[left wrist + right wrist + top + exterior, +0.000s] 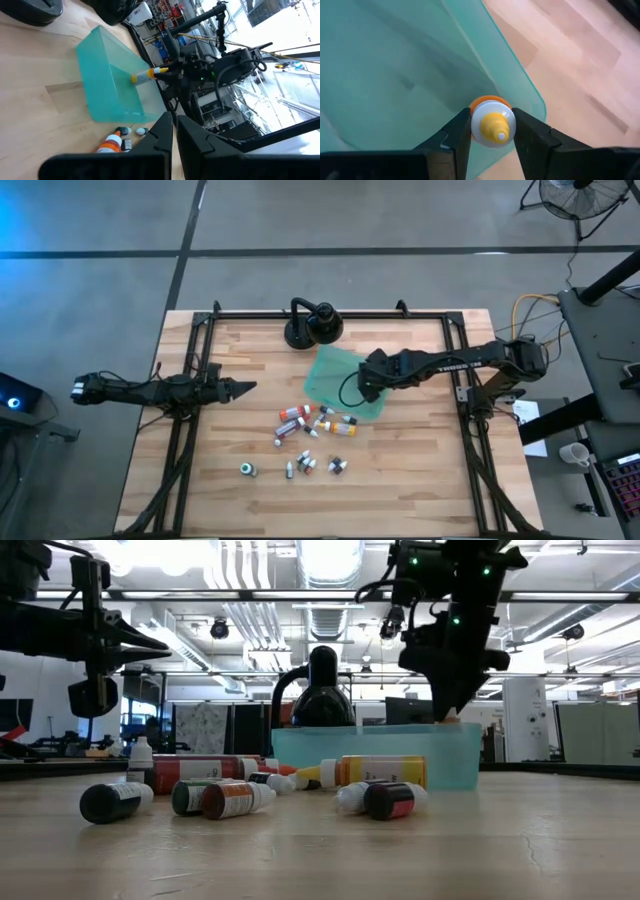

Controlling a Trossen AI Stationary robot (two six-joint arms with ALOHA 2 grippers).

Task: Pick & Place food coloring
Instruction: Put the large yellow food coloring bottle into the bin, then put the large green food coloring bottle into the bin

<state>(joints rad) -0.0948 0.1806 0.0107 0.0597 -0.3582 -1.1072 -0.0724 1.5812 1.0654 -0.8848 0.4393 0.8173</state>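
The right gripper (491,131) is clamped on a yellow-capped food coloring bottle (492,123), holding it over the teal bin (335,370), fingers pinching the cap. The bottle looks light, rigid and smooth, so a squeeze across its round body holds it best; the narrower cap may slip. The remaining bottles (305,425) lie scattered on the wooden table (400,480) just beside the bin's near wall, most on their sides and likely to roll if nudged. Several lie touching or close together, leaving little finger room. A black round-based stand (312,326) sits behind the bin, close by its back left corner. The left gripper (240,388) waits with fingers together at the table's left, holding nothing.
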